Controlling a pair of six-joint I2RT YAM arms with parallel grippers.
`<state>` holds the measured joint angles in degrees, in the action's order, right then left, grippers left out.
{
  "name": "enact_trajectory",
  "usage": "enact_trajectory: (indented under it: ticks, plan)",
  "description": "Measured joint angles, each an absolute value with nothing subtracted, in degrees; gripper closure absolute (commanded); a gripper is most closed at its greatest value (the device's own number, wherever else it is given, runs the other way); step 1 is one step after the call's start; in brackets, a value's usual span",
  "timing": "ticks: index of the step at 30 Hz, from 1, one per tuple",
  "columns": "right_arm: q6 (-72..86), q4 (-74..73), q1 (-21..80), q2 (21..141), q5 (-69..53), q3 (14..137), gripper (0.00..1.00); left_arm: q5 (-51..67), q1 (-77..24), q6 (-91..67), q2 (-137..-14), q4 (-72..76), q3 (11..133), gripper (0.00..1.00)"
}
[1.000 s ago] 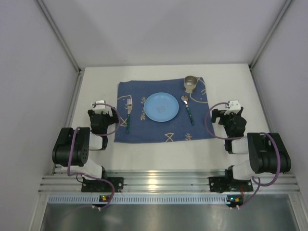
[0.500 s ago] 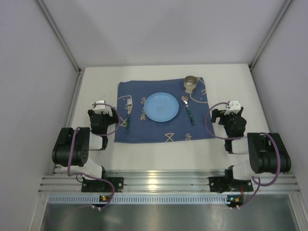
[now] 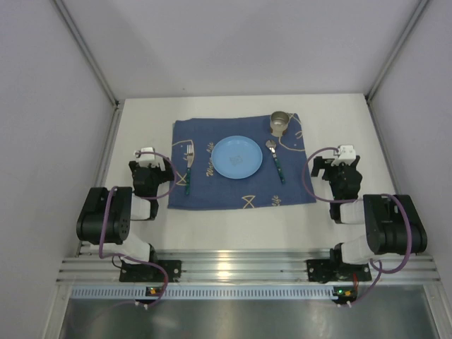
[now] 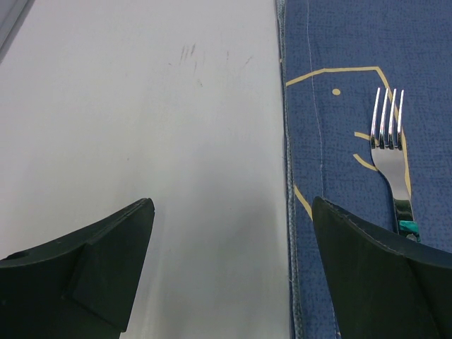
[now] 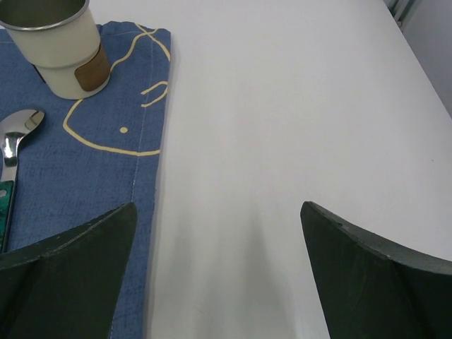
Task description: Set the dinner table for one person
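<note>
Since a second ago the right claw (image 3: 337, 164) has edged slightly toward 3 o'clock; we see nothing else changed.

From above, the white tabletop (image 3: 339, 120) fills the middle of the view, with walls (image 3: 42, 106) on three sides. A blue mat (image 3: 212, 191) lies at its centre, and a blue plate (image 3: 238, 157) sits in the middle of the mat. A fork (image 3: 188, 169) lies at the plate's 9 o'clock and a spoon (image 3: 275, 161) at its 3 o'clock. A cup (image 3: 280, 122) stands at its 1 o'clock, on the mat's far right corner. The left claw (image 3: 150, 164) hangs at the mat's 9 o'clock and the right claw at its 3 o'clock, both apart from the tableware.

In the left wrist view, we find the left claw (image 4: 233, 212) spread wide and empty. Its fingers (image 4: 92, 261) straddle the mat's (image 4: 339, 56) left edge. The fork (image 4: 390, 134) lies at 2 o'clock with its tines toward 12. Its green handle runs behind the right finger. Bare tabletop (image 4: 141, 106) with faint scuffs (image 4: 191, 56) takes the left half.

In the right wrist view, the right claw (image 5: 219, 212) is also wide and holds nothing. It sits over the mat's (image 5: 85, 169) right edge. The cup (image 5: 56, 49) stands at 11 o'clock. The spoon's (image 5: 18, 131) bowl shows at 9 o'clock. Tabletop (image 5: 282, 106) spreads from 12 to 3 o'clock.
</note>
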<state>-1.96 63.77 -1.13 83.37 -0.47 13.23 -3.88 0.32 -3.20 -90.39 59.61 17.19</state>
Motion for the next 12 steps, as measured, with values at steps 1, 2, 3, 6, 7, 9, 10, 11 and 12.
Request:
enact_trajectory:
  ticks: [1, 2, 3, 6, 7, 9, 10, 11, 12]
  plan:
    - [-1.9, 63.8, -1.1, 83.4, -0.5, 13.2, 0.00, -3.9, 0.3, -3.2, -90.4, 59.6, 17.2, 0.02]
    - [-1.9, 63.8, -1.1, 83.4, -0.4, 13.2, 0.00, -3.9, 0.3, -3.2, -90.4, 59.6, 17.2, 0.02]
    - [-1.9, 63.8, -1.1, 83.4, -0.4, 13.2, 0.00, -3.9, 0.3, -3.2, -90.4, 59.6, 17.2, 0.01]
    - [-1.9, 63.8, -1.1, 83.4, -0.3, 13.2, 0.00, -3.9, 0.3, -3.2, -90.4, 59.6, 17.2, 0.01]
    - [-1.9, 63.8, -1.1, 83.4, -0.3, 13.2, 0.00, -3.9, 0.3, -3.2, -90.4, 59.6, 17.2, 0.02]
    - [-1.9, 63.7, -1.1, 83.4, -0.2, 13.2, 0.00, -3.9, 0.3, -3.2, -90.4, 59.6, 17.2, 0.01]
    - [-1.9, 63.7, -1.1, 83.4, -0.1, 13.2, 0.00, -3.9, 0.3, -3.2, -90.4, 59.6, 17.2, 0.02]
    - [-1.9, 63.7, -1.1, 83.4, -0.1, 13.2, 0.00, -3.9, 0.3, -3.2, -90.4, 59.6, 17.2, 0.01]
    - [-1.9, 63.8, -1.1, 83.4, -0.1, 13.2, 0.00, -3.9, 0.3, -3.2, -90.4, 59.6, 17.2, 0.02]
